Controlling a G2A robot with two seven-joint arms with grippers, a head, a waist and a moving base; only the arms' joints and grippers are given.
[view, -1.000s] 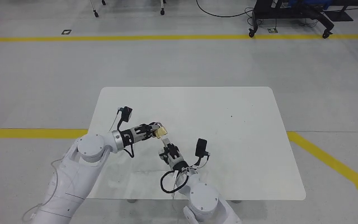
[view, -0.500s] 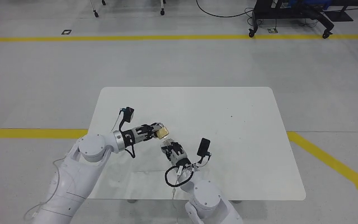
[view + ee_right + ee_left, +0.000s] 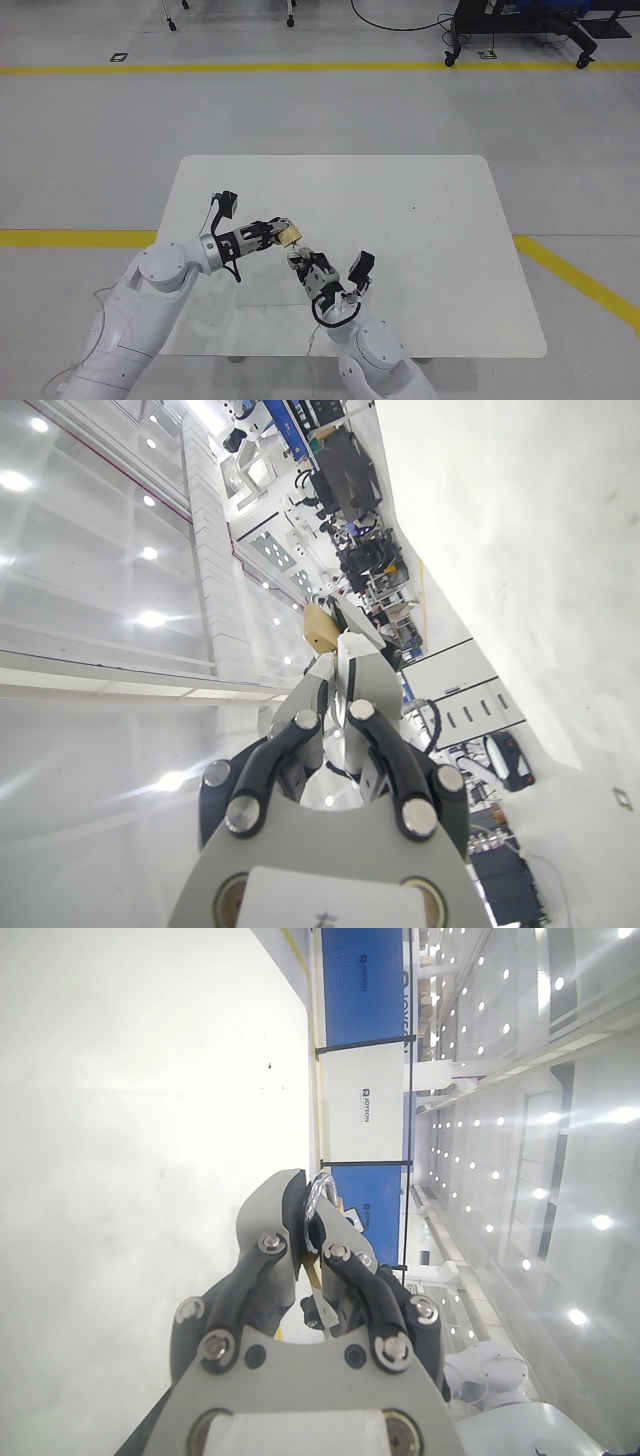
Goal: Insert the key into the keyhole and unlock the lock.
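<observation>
Two sets of jaws meet above the near left part of a white surface. At left, the left jaws are pinched on a brass lock, which they hold clear of the surface. Its silver shackle is wedged between the dark pads, and its body points toward the other arm. Just right of it and nearer the robot, the right jaws are pressed together on a thin metal key, its blade aimed at the lock's bottom face. The tip sits at that face; whether it has gone in cannot be told. Farther right, a small dark speck marks the surface.
</observation>
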